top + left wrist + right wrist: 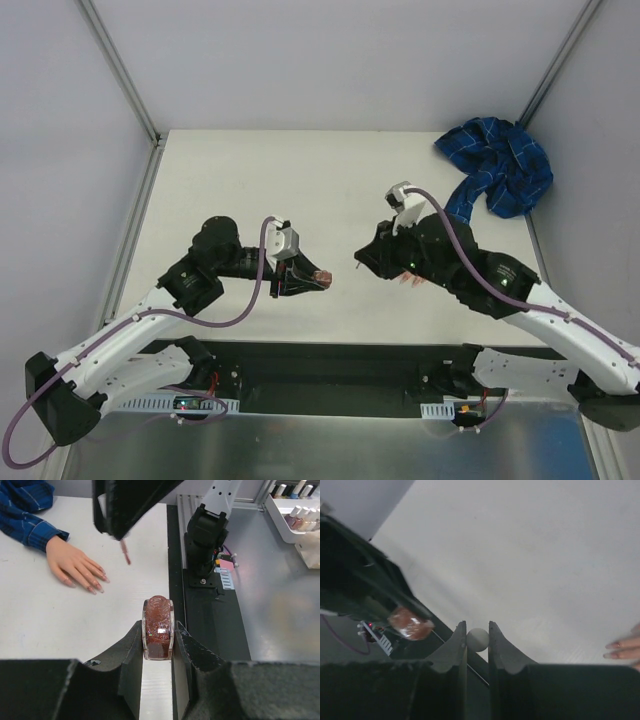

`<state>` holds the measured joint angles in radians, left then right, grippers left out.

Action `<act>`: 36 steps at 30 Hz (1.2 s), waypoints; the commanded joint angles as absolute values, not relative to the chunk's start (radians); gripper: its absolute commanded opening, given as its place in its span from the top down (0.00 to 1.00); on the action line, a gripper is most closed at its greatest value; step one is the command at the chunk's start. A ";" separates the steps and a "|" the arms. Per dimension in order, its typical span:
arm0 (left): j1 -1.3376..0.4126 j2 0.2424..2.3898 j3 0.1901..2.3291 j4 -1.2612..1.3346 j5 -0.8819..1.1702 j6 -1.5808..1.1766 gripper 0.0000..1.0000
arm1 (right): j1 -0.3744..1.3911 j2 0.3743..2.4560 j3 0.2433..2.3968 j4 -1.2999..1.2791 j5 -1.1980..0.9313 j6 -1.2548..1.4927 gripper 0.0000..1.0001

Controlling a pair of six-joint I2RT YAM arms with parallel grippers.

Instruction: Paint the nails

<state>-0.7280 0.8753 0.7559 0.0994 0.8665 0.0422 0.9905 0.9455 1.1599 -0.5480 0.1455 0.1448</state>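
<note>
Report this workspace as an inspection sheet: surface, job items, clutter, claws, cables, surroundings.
Surface: white table, no spills seen.
Job's things: fake hand lies palm down and its nails look pinkish. The blue plaid sleeve is bunched at the far right corner.
Clutter: nothing seen.
Claws: left claw is shut on the polish bottle, which holds reddish glitter. Right claw is shut on the white cap, with the brush hanging above the table, apart from the hand.
Cables: a purple cable loops along each arm, no snag seen.
Surroundings: grey walls; rack of polish bottles off the table.
</note>
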 commanded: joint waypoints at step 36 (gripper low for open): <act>-0.764 0.867 0.753 0.163 0.893 0.092 1.00 | 1.282 1.109 1.416 -0.578 0.273 0.089 0.99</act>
<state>-0.7536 0.8639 0.7319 0.1303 0.8886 0.0689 1.2762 1.1297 1.4258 -0.5957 0.2825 0.0879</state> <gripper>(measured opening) 0.239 0.175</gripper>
